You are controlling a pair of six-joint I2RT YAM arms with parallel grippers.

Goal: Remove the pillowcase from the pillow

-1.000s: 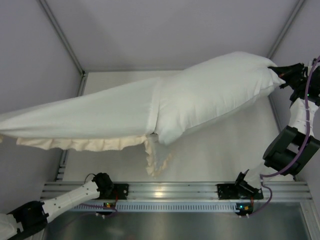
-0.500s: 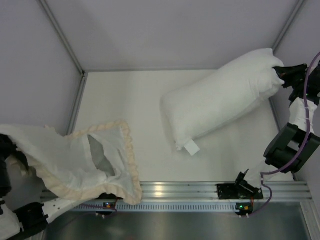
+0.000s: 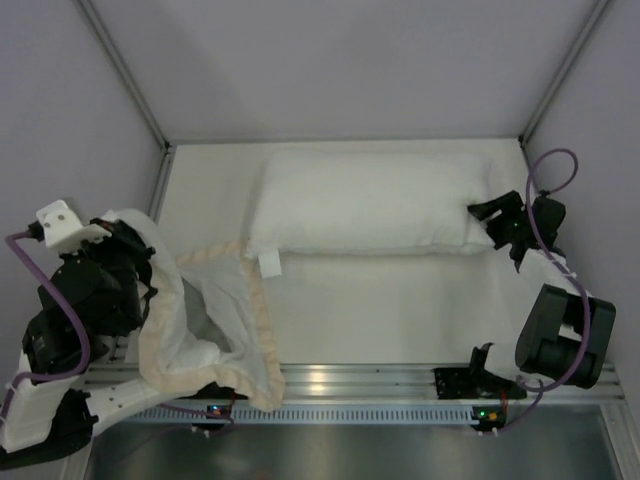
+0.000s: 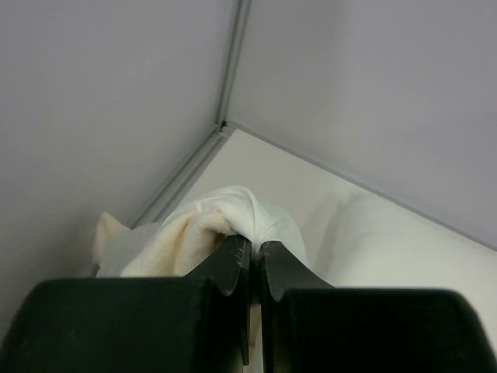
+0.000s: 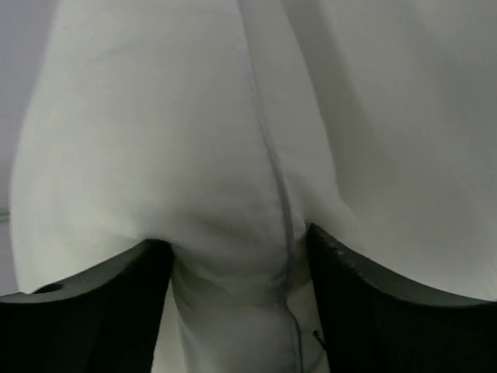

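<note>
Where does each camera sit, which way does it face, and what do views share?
Top external: above and behind, looking down on table, pillow and pillowcase; left arm and right arm show.
Left wrist: on the left arm, facing a wall corner; left hand pinches the pillowcase.
Right wrist: on the right arm, close against the pillow; right hand straddles its end.
Shared: the pillow appears in all three.

No readable text, numbers or logos in any view. Small white tag (image 3: 270, 264) at the near-left corner of the pillow (image 3: 370, 205): too small from above to tell if it carries print. No legible print on the pillowcase (image 3: 215, 330) either. Wrist views: plain fabric only.
</note>
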